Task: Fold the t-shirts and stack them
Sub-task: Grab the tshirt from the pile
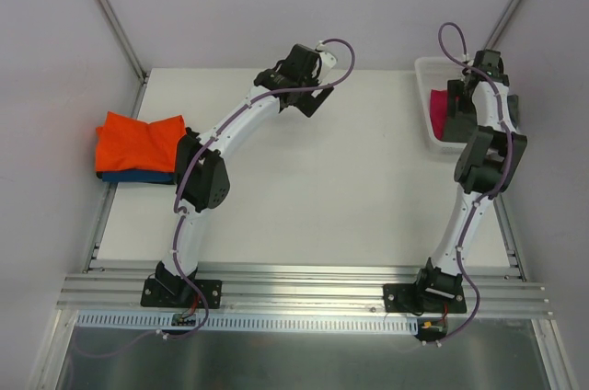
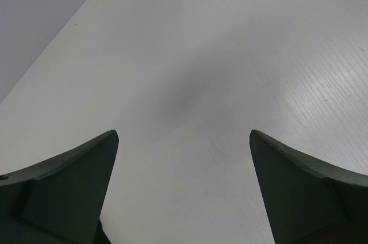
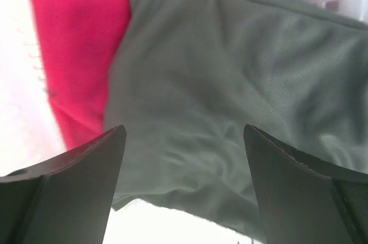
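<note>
A folded bright orange t-shirt (image 1: 138, 140) lies on a folded blue t-shirt (image 1: 138, 176) at the table's left edge. A magenta pink t-shirt (image 1: 439, 112) and a dark grey t-shirt (image 1: 457, 96) lie in the white basket (image 1: 425, 68) at the far right. In the right wrist view the dark grey t-shirt (image 3: 230, 83) lies over the pink one (image 3: 75, 54). My right gripper (image 3: 184, 132) is open just above the grey shirt. My left gripper (image 2: 184, 134) is open and empty over bare table near the far middle (image 1: 308, 103).
The white table (image 1: 350, 197) runs between the stack and the basket. Grey walls with metal posts stand at the left, back and right. An aluminium rail (image 1: 304, 284) carries both arm bases at the near edge.
</note>
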You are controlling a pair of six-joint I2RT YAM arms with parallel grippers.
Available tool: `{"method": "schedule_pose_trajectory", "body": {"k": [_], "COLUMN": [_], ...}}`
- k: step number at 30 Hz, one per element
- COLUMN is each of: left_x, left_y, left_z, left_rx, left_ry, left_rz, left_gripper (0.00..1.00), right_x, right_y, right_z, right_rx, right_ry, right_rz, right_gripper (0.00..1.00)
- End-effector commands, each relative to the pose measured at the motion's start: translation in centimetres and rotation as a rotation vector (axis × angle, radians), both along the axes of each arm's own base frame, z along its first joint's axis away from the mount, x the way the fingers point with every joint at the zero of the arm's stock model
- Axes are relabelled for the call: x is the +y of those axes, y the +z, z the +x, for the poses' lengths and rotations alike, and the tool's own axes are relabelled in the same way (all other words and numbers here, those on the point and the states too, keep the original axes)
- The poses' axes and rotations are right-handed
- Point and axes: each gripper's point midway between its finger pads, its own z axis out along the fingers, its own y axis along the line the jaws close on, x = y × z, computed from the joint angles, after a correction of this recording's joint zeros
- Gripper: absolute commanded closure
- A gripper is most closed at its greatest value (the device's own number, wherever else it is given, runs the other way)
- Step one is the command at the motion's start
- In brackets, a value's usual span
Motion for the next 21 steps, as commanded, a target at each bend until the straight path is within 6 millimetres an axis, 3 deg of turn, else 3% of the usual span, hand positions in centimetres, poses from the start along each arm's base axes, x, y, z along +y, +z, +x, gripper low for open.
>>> {"method": "schedule_pose_trajectory", "body": {"k": [1, 4, 12, 14, 15, 19, 21], "left_x": [0.8, 0.6, 0.6, 0.6, 0.6, 0.9, 0.8], "left_y": [1.5, 1.5, 1.6, 1.7, 1.8, 1.7, 1.6], "left_z": [0.2, 0.1, 0.2, 0.2, 0.1, 0.1, 0.0], "left_rx": [-0.033, -0.033, -0.038, -0.038, -0.041, -0.043, -0.038], "left_ry": [0.019, 0.014, 0.009, 0.009, 0.008, 0.012, 0.012], "left_rz": [-0.002, -0.001, 0.005, 0.005, 0.007, 0.018, 0.018], "left_gripper": [0.01, 0.01, 0.01, 0.01, 0.01, 0.01, 0.01], "right_x": [0.1, -0.3, -0.3, -0.2, -0.3, -0.4, -0.1], "right_y": [-0.3, -2.1, -4.3, -5.1, -5.3, -4.3, -2.2], "right_z": [0.0, -0.4, -1.0, -1.3, -1.4, -1.5, -1.1], "right_rx": [-0.007, 0.028, 0.075, 0.091, 0.096, 0.069, 0.028], "right_ry": [-0.006, -0.006, 0.004, 0.014, 0.013, -0.016, -0.008], "right_rz": [0.044, 0.066, 0.104, 0.116, 0.121, 0.120, 0.111], "right_gripper": [0.14, 0.15, 0.21, 0.29, 0.34, 0.99, 0.99]}}
